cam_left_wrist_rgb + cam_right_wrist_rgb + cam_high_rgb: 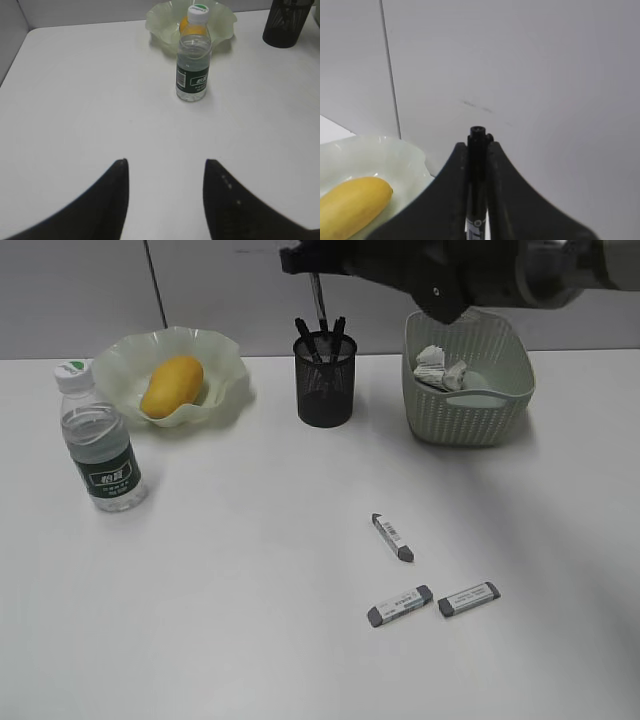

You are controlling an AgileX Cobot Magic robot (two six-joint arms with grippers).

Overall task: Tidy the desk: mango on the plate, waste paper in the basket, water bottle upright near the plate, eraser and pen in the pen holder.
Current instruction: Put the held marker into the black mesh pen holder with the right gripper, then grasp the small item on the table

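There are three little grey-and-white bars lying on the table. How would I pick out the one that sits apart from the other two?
Start at the black mesh pen holder at the back of the white desk and look toward the front right. Two erasers lie side by side nearest the front edge. The eraser you want lies alone just behind them, pointing diagonally back toward the pen holder.

A plain pale grey wall (220, 290) stands behind, split by a thin dark vertical seam (155, 285), perhaps a panel joint.
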